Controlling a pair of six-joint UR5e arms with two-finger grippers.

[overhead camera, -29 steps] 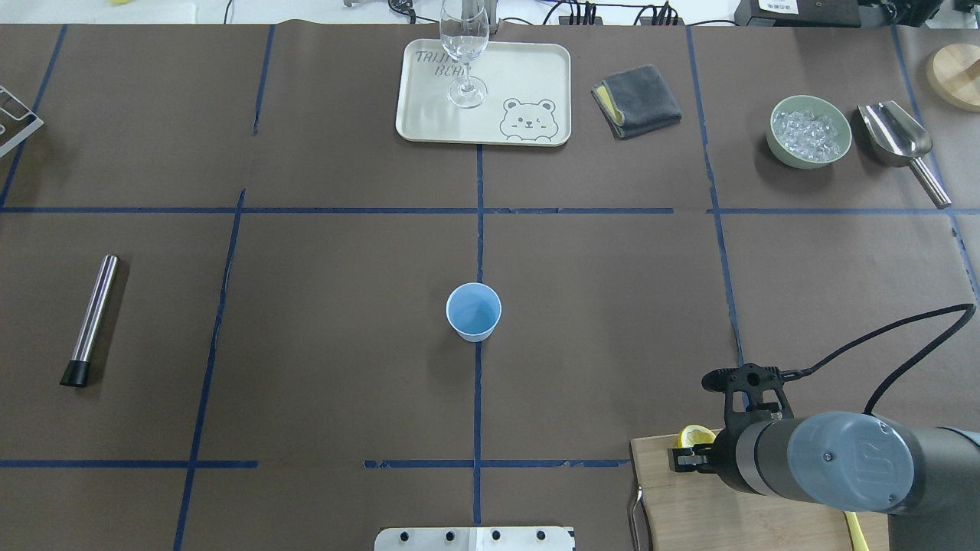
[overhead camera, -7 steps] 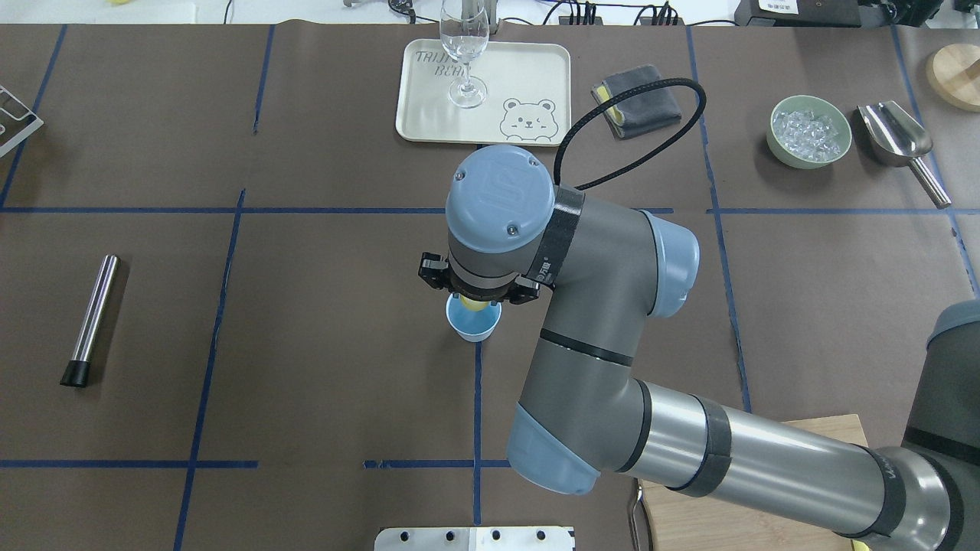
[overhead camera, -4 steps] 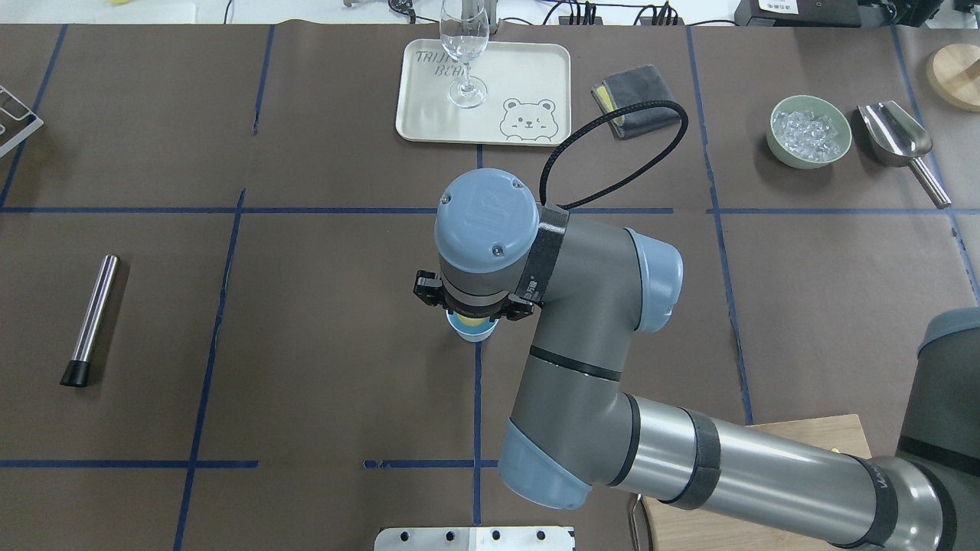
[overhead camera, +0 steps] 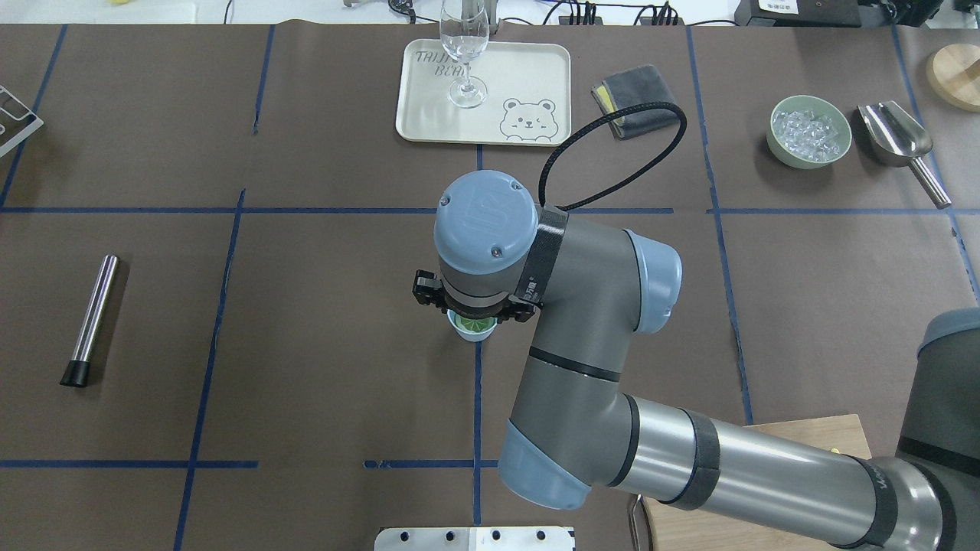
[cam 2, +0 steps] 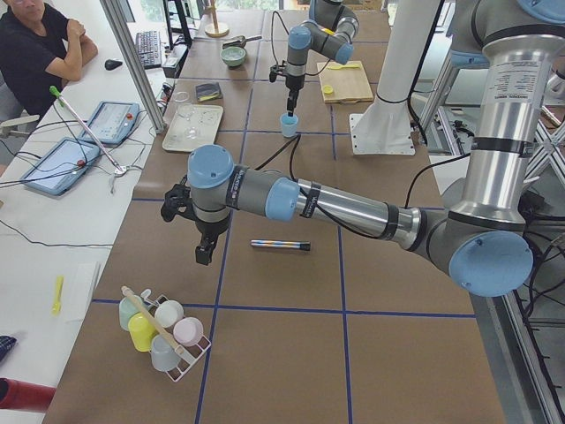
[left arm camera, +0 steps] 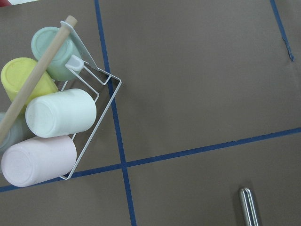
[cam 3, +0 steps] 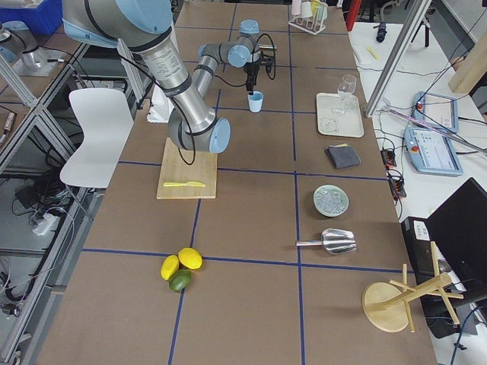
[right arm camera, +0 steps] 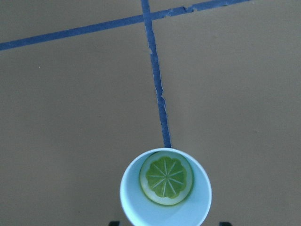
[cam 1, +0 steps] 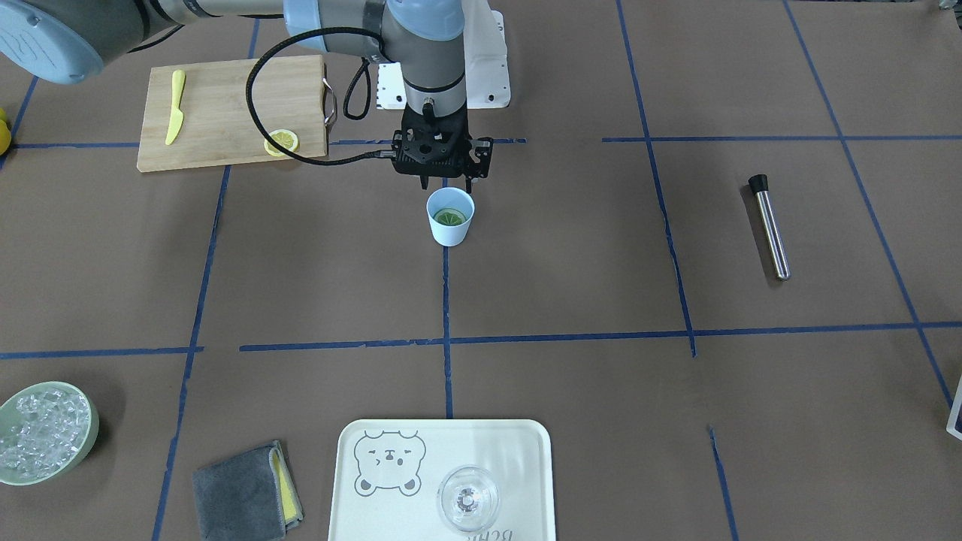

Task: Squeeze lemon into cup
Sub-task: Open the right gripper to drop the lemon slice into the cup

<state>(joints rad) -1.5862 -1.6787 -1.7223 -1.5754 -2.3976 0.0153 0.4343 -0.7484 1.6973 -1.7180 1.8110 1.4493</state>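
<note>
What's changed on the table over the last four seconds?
The right gripper carried the lemon from the cutting board across to the cup and let go; the slice now lies flat inside. The cup, glass and steel rod stayed put.

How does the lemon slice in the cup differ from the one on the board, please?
The cup slice lies inside the cup, below the open right gripper; the board slice sits exposed near a corner of the board. The cup slice looks greenish, the board slice bright yellow. Both are thin round slices.
</note>
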